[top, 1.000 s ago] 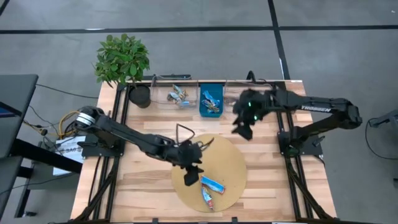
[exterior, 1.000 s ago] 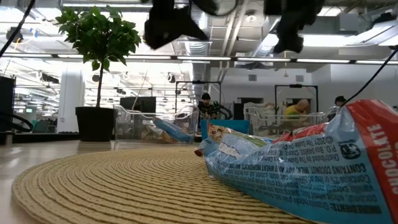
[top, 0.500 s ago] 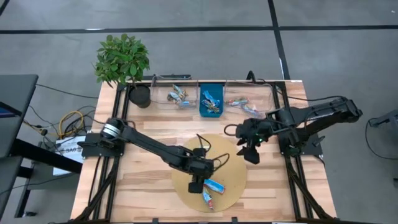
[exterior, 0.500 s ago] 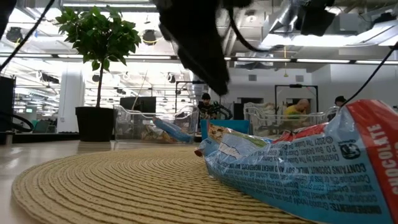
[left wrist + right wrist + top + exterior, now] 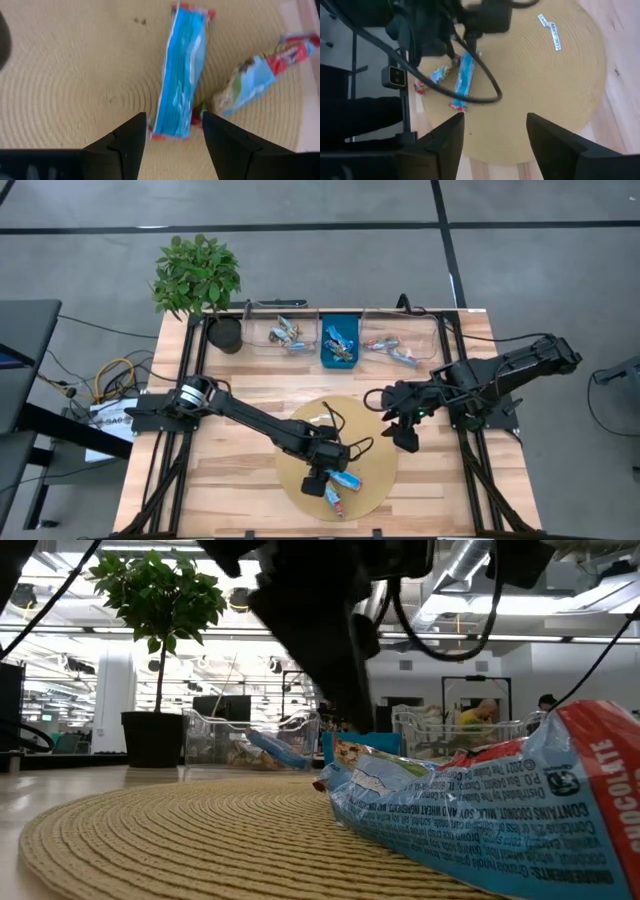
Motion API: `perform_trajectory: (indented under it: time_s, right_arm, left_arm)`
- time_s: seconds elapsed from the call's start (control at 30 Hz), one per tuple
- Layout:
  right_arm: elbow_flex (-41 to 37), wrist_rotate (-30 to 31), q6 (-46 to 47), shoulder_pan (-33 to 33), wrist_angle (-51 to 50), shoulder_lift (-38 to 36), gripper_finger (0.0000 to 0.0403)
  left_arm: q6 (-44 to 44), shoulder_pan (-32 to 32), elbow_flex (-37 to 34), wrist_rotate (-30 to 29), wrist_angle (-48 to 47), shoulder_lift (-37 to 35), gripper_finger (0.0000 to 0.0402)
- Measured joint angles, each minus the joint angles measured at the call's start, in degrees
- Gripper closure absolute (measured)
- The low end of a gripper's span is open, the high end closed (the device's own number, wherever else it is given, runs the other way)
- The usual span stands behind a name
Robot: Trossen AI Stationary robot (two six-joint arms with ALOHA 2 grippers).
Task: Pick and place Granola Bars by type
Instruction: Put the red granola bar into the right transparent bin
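Two Granola Bars lie on the round woven mat (image 5: 370, 435): a blue one (image 5: 182, 75) and a blue-and-red one (image 5: 260, 75) beside it. My left gripper (image 5: 173, 119) hangs open just above the mat. Its fingers stand on either side of the blue bar's near end without touching it. The high view shows it at the mat's near part (image 5: 318, 482). My right gripper (image 5: 405, 435) is open and empty, raised over the mat's right edge. More bars lie in the bins at the far edge.
At the far edge stand a clear bin (image 5: 285, 335), a blue bin (image 5: 338, 342) and another clear bin (image 5: 395, 345). A potted plant (image 5: 197, 275) is at the far left corner. A white label (image 5: 550, 32) lies on the mat. People sit in the room beyond.
My left gripper has gone down and toward the near edge, rolling as it went, and now hangs over the blue bar's end. My right gripper has swung from the far right bin toward the near edge, to the mat's right rim. The bars have not moved.
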Motion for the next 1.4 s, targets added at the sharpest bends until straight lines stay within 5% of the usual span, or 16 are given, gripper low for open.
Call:
perform_trajectory:
  time_s: [0.4,0.77,0.97,1.1,1.4]
  right_arm:
    - [-0.02,0.03,0.02,-0.04,1.97,0.00,0.0213]
    - [-0.02,0.13,0.00,-0.21,2.19,0.00,0.0231]
    - [-0.02,5.00,5.62,-0.26,2.24,0.00,0.0239]
    - [-0.04,10.87,8.64,-0.45,0.61,-1.08,0.0238]
    - [-0.04,13.18,9.01,-5.62,0.58,-5.66,0.0237]
  left_arm:
    - [-1.16,0.13,0.03,-0.11,0.37,4.48,0.0219]
    - [-7.17,0.96,0.03,3.45,0.43,4.27,0.0354]
    - [-17.84,1.81,0.03,4.40,0.13,2.03,0.0363]
    - [-23.30,2.63,0.01,-1.72,-1.82,-2.89,0.0367]
    - [-30.92,6.34,0.03,-19.93,-20.14,-17.01,0.0367]
